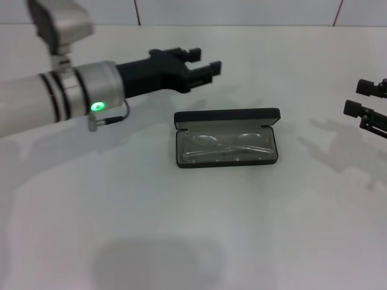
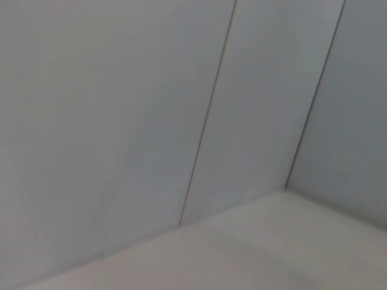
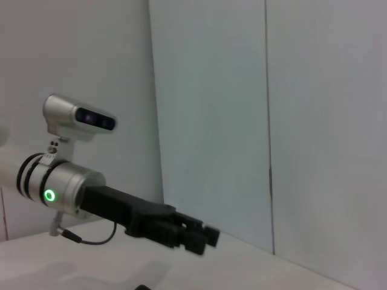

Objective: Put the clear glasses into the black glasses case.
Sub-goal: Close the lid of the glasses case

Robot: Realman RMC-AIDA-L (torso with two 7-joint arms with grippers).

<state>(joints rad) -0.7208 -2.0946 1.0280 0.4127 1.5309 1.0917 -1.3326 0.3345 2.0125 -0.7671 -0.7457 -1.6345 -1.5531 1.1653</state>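
The black glasses case (image 1: 227,138) lies open in the middle of the white table, its lid standing up at the back. The clear glasses (image 1: 225,147) lie inside it on the grey lining. My left gripper (image 1: 205,61) hovers open above the table, behind and to the left of the case, with nothing between its fingers. It also shows in the right wrist view as the left gripper (image 3: 202,237). At the right edge of the head view my right gripper (image 1: 358,98) stands open and empty, well away from the case.
A white table (image 1: 181,229) spreads around the case. A pale panelled wall (image 2: 181,109) rises behind the table, with dark seams running up it.
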